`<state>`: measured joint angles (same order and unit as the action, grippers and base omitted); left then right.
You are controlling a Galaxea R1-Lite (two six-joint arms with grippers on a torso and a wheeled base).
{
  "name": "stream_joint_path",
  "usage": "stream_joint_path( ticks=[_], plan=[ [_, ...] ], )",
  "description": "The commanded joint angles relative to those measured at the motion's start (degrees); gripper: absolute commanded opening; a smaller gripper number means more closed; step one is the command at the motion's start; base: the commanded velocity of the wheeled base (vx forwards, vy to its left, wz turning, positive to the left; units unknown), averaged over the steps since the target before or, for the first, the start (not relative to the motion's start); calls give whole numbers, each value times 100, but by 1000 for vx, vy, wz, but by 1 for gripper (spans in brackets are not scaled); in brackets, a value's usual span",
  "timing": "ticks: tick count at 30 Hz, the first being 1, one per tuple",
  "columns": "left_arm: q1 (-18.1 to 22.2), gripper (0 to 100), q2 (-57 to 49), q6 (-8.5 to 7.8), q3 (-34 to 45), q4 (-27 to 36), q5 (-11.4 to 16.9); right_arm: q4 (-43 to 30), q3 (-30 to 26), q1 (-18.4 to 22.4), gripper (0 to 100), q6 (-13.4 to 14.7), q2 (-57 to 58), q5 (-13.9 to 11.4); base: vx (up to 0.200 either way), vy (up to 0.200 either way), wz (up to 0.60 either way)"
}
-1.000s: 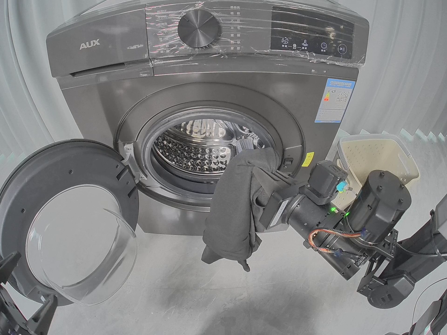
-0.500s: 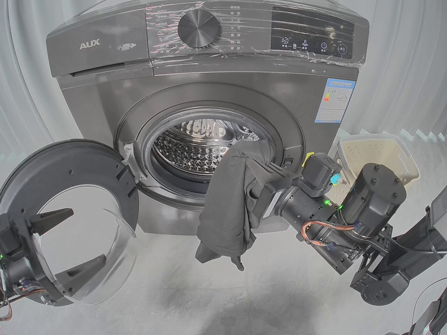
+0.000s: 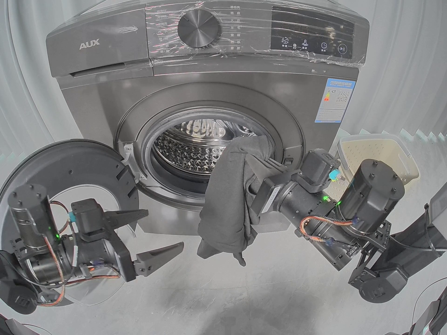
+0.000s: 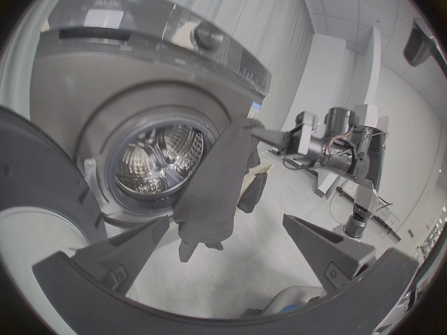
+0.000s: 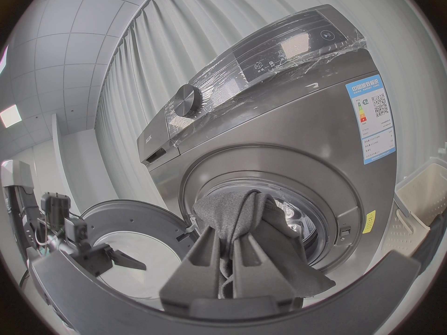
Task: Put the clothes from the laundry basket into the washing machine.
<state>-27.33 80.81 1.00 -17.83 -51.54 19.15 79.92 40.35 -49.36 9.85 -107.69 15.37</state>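
"Jaws first: how did they stand?"
"On the right gripper (image 5: 229, 238) they were pressed together on a fold of the dark grey garment (image 3: 233, 196). On the left gripper (image 3: 164, 230), at the lower left of the head frame in front of the open door (image 3: 60, 164), they were spread wide with nothing between them."
"And where was the garment?"
"At the middle of the head frame, its top in front of the right side of the drum (image 3: 191, 152) opening of the washing machine (image 3: 205, 84); whether it had crossed the lip I could not tell. Most of the cloth hung down outside, its tail clear of the floor (image 3: 223, 294)."
"So how far along was the job?"
"Midway for this piece, I judged: lifted out and brought to the mouth, not yet inside and not yet let go. No clothes showed in the visible part of the drum. The laundry basket (image 3: 372, 138) stood at the right of the frame beside the machine; dark cloth hung over its near rim, but the right arm (image 3: 372, 196) hid the rest, so I could not tell how much more was waiting"
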Motion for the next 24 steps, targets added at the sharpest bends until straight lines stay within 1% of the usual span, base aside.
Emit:
stream_joint_path(
  ticks=[1, 5, 7, 18, 19, 20, 24],
  plan=[
    [-132, 100, 1165, 129, -89, -304, -34, 59, 8, 5, 0, 8, -68, 10, 0, 0, 0],
    [-202, 100, 1552, 216, -124, -506, 54, 59, 17, 5, 0, 8, -94, 18, 0, 0, 0],
    [-202, 100, 1815, 243, -115, -734, 133, 59, 17, -3, 0, 8, -103, 18, 0, 0, 0],
    [-220, 100, 2984, 278, -168, -1649, 98, 50, -10, -12, 0, 8, -129, 45, 0, 0, 0],
    [-220, 100, 3142, 296, -168, -1824, 89, 50, -18, -21, 0, 8, -129, 54, 0, 0, 0],
    [-229, 100, 3230, 331, -168, -1921, 80, 50, -18, -21, 0, 8, -129, 54, 0, 0, 0],
    [-343, 100, 3600, 603, -185, -2431, 27, 41, -1, -47, 0, 8, -138, 54, 0, 0, 0]
  ],
)
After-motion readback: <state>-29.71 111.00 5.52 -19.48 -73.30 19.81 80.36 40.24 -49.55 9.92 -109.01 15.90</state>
